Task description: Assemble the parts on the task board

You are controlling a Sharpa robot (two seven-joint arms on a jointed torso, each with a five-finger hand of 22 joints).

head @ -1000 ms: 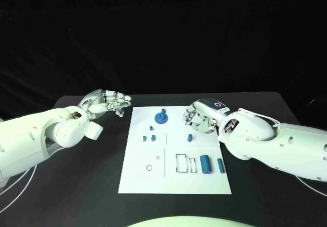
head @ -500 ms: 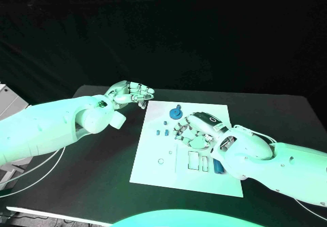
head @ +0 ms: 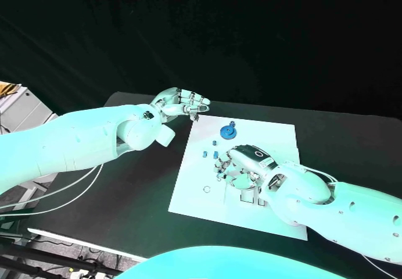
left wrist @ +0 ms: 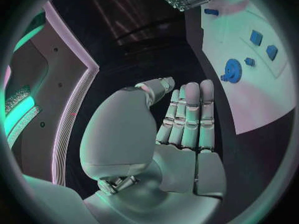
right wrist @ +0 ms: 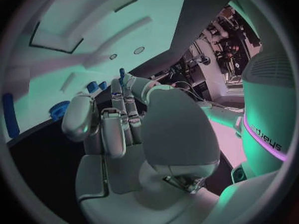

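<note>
Task board (head: 194, 192): flat white rectangular plate lying on the black table (head: 125, 192), its long axis running from about 1 o'clock down to 6 o'clock in the head view.
Recesses: the board carries shallow cut-outs; a small ring-shaped one (head: 207, 189) sits toward its 8 o'clock side, and rectangular slots (head: 248, 197) lie partly under the right hand. What is in those slots cannot be told.
Gear (head: 226, 132): a round blue toothed part with a short stem, at the board's 12 o'clock end, apart from both hands; the left wrist view shows its toothed rim (left wrist: 232, 70).
Small parts: short blue block-like pieces (head: 210, 154) just at 6 o'clock of the gear, near the right hand's fingertips (head: 221, 168); whether they touch cannot be told.
Left hand (head: 183, 103): silver, jointed, metallic; off the board's 11 o'clock corner above the black table, fingers curled inward around nothing.
Right hand (head: 243, 165): silver, over the board's middle, palm down. Its wrist view (right wrist: 118, 129) shows the fingers bent over the palm; whether it grasps a part cannot be told.
Arms: smooth white rounded shells.
</note>
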